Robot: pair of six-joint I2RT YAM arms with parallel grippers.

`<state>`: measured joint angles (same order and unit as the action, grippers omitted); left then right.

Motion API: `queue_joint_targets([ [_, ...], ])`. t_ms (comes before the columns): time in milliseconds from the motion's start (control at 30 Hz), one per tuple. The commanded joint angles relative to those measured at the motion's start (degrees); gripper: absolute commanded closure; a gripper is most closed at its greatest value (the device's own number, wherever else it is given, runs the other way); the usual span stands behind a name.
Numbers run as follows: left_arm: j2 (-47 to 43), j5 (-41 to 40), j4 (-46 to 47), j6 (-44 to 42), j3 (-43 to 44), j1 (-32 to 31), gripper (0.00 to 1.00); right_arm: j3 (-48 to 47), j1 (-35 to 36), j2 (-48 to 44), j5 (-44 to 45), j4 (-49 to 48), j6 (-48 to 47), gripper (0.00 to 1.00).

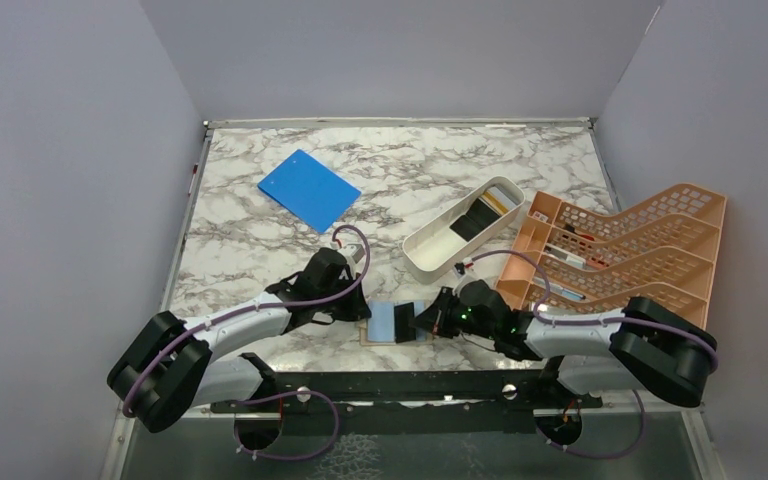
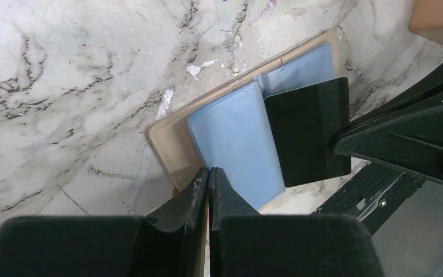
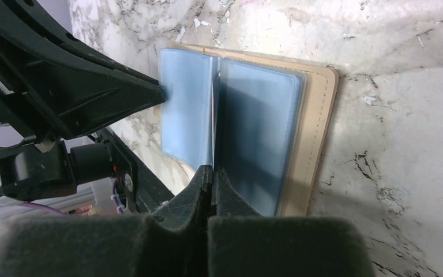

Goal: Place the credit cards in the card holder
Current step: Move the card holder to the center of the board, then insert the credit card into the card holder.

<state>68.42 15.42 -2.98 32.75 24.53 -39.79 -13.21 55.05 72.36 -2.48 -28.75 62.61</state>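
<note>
Card holder (image 1: pixel 385 323) on table (image 1: pixel 260 230) (near edge); tray (image 1: pixel 426 262) behind, rightward.

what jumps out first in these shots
Both arms meet over the open card holder, front centre: the right gripper holds a black card over its blue sleeves, and the left gripper pinches one sleeve. Farther back lie a blue board, left, and an orange rack, right.

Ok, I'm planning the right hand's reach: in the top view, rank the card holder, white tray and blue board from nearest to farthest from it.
1. Card holder, directly at the right hand, near edge.
2. White tray, behind it, to the right.
3. Blue board, far back on the left.
</note>
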Motion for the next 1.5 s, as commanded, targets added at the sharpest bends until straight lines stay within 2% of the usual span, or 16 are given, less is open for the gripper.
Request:
queue_joint_targets([
  [0,-1.0,-0.1,1.5,0.3,0.2,-0.4,0.93,1.0,0.0,-1.9,0.6,-1.2,1.1,0.99],
  [233,-1.2,-1.1,1.3,0.5,0.0,-0.4,0.93,0.3,0.0,-5.5,2.4,1.8,0.6,0.99],
  [767,-1.3,-1.5,3.0,1.9,-1.6,-0.4,0.93,-0.1,0.0,3.9,1.7,-5.4,2.0,0.99],
  [1167,-1.0,-1.7,3.1,1.9,-1.8,-0.4,0.93,-1.0,0.0,-4.2,4.6,1.2,0.8,0.99],
  [1467,-0.8,-1.5,3.2,2.0,-1.8,-0.4,0.93,-1.6,0.0,-0.4,4.1,-0.9,0.9,0.99],
])
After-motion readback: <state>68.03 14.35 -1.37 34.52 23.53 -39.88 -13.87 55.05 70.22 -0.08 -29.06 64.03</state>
